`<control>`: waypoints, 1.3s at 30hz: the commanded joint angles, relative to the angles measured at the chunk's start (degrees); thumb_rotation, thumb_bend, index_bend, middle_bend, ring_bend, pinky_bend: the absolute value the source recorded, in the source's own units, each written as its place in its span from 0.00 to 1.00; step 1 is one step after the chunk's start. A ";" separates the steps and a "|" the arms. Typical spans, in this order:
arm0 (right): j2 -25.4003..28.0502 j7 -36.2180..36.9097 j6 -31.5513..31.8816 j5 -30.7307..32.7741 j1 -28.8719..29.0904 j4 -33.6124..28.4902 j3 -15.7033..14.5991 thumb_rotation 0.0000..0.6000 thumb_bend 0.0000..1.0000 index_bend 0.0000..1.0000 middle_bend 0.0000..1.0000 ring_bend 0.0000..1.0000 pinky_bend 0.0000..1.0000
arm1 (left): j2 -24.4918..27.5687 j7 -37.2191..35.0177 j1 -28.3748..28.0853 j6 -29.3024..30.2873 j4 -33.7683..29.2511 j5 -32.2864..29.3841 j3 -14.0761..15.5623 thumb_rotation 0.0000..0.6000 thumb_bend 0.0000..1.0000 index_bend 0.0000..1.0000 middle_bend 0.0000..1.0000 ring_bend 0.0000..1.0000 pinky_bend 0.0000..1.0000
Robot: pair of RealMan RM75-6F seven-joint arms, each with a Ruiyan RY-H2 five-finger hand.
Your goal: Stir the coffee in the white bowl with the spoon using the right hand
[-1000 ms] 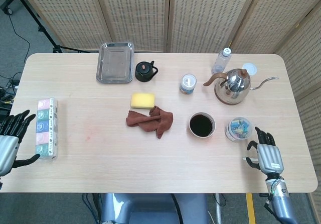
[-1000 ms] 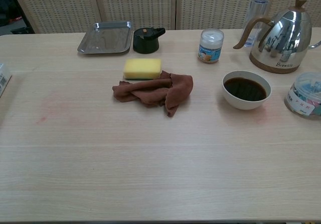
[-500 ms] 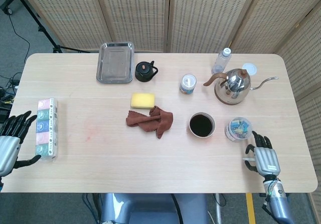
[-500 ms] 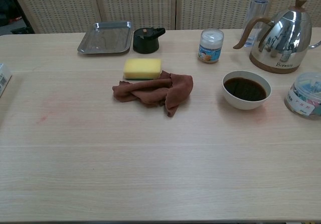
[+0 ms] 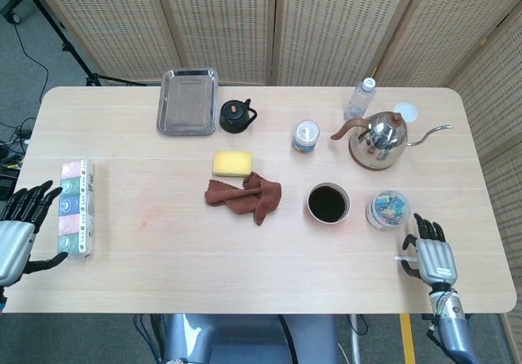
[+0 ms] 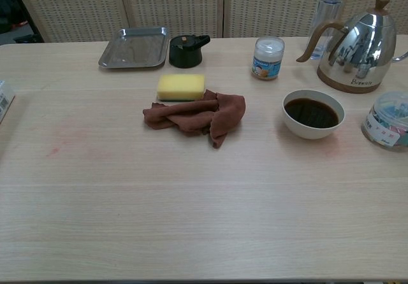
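The white bowl (image 5: 329, 221) of dark coffee stands right of the table's middle; the chest view shows the same bowl (image 6: 312, 132) at the right. No spoon shows in either view. My right hand (image 5: 432, 254) rests near the table's front right corner with its fingers spread and a thin white thing in it. It is well right of the bowl and nearer the front edge. My left hand (image 5: 18, 225) is at the far left edge, fingers apart and empty, beside a tissue pack (image 5: 75, 207). Neither hand appears in the chest view.
A brown cloth (image 5: 246, 196) and yellow sponge (image 5: 232, 163) lie left of the bowl. Behind are a steel tray (image 5: 188, 101), black pot (image 5: 236, 116), small jar (image 5: 307, 135), kettle (image 5: 379, 139) and bottle (image 5: 361, 99). A clear tub (image 5: 387, 209) stands between bowl and right hand.
My right hand has drifted slightly toward the front edge and a little to the left, still holding a thin white thing. The left hand has barely shifted. Nothing on the table has moved.
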 commanded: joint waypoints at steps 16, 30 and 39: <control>-0.72 -1.23 -1.77 1.66 0.10 0.82 -0.02 1.00 0.34 0.48 0.00 0.00 0.00 | -0.09 0.43 -0.24 -0.51 -0.09 -0.25 0.04 1.00 0.06 0.00 0.00 0.00 0.00; -0.70 -1.55 -4.03 3.67 0.56 0.83 0.32 1.00 0.34 0.48 0.00 0.00 0.00 | -0.17 0.74 -0.30 -0.72 -0.24 -0.30 0.16 1.00 0.06 0.00 0.00 0.00 0.00; -1.02 -1.67 -4.63 4.32 0.74 1.45 0.42 1.00 0.34 0.48 0.00 0.00 0.00 | -0.15 0.72 -0.28 -0.70 -0.26 -0.27 0.21 1.00 0.06 0.00 0.00 0.00 0.00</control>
